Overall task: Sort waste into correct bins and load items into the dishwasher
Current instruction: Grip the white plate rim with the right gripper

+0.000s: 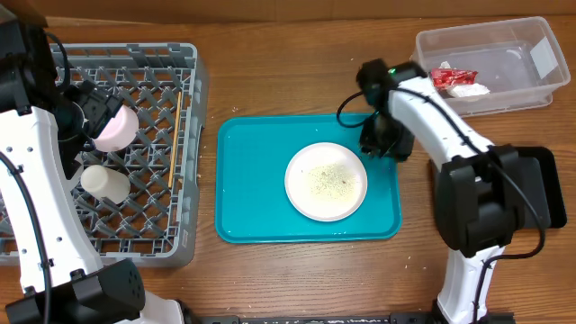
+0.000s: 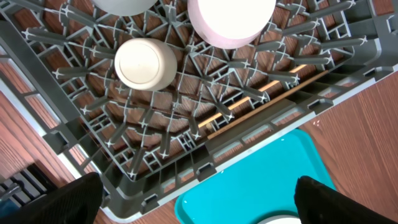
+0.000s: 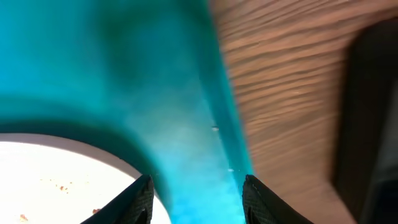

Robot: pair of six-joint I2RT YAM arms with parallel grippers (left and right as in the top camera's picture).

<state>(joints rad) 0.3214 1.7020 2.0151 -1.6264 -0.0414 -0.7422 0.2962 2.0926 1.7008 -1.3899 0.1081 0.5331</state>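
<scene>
A white plate (image 1: 326, 181) dusted with small crumbs (image 1: 328, 180) lies on the teal tray (image 1: 252, 180). My right gripper (image 1: 382, 139) hangs low over the tray's right side, beside the plate (image 3: 56, 180). The gripper (image 3: 199, 196) is open, with only teal tray between its fingers. At left, the grey dish rack (image 1: 191, 90) holds a white cup (image 1: 103, 183), a pale pinkish bowl (image 1: 119, 128) and wooden chopsticks (image 1: 175, 135). My left gripper (image 2: 199, 208) is wide open and empty above the rack's edge. The clear tub (image 1: 504, 90) holds a red wrapper (image 1: 450, 76) and a white tissue (image 1: 468, 90).
A black tray (image 1: 551, 180) sits at the right, partly under my right arm. In the left wrist view the cup (image 2: 145, 64), bowl (image 2: 230, 22) and chopsticks (image 2: 261, 102) rest on the rack lattice. Bare wooden table (image 1: 270, 81) lies between rack, tray and tub.
</scene>
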